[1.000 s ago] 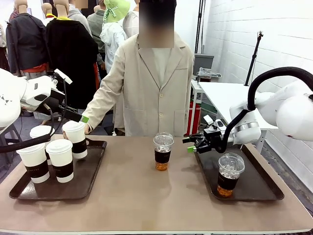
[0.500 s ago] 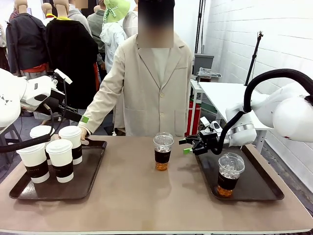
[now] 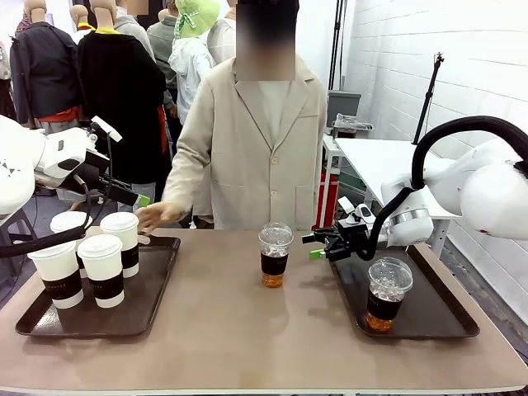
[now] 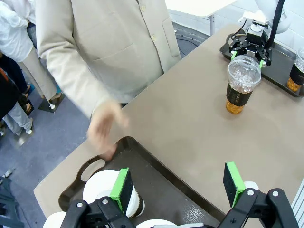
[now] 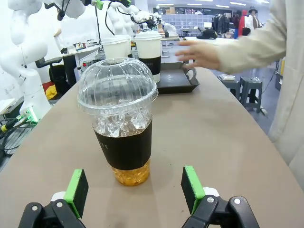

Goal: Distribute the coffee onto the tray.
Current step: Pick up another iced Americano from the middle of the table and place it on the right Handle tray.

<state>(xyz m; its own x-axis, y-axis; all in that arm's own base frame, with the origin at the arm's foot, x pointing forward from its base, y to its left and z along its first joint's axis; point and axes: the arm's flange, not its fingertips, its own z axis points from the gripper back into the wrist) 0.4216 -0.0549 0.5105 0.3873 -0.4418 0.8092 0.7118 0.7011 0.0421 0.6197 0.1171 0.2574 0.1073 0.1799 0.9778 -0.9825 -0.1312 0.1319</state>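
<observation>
Brown left tray (image 3: 157, 285) held four white lidded cups (image 3: 105, 268); right tray (image 3: 429, 318) one iced cup (image 3: 386, 293). You had R gripper (image 3: 320, 245) wide open beside 2nd iced cup (image 3: 274, 254) mid-table; L gripper (image 4: 178, 183) open, empty.

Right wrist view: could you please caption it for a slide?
Open right claw lined up on iced coffee cup standing on table.

white paper cups (image 3: 101, 268) with dark brown sleeves, clear dome-lidded cup (image 5: 120, 118) with amber liquid and black sleeve, dark brown trays (image 3: 157, 285), tan table (image 3: 247, 330), beige jacket (image 3: 252, 140)
</observation>
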